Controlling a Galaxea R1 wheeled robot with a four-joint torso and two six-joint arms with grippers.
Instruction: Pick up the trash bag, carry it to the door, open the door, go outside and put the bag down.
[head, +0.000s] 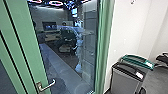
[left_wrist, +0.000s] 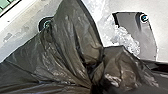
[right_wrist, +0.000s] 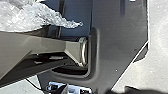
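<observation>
Black plastic is creasing in front of the left wrist: the trash bag (left_wrist: 67, 45), its folds gathering to a tight bunch low in that wrist's view. Crinkled clear wrapping (left_wrist: 126, 41) is showing just beyond it. How far open the left gripper is standing, and whether it is gripping the bag, I cannot tell; same for the right gripper, its hold also unclear. Ahead, a silvery lever handle (head: 47, 85) is jutting from a green frame (head: 23, 37) beside glass (head: 60, 60). Right of that, a grey bin (head: 127, 80) is standing before a green-topped one (head: 137, 60), near a white wall (head: 132, 32).
</observation>
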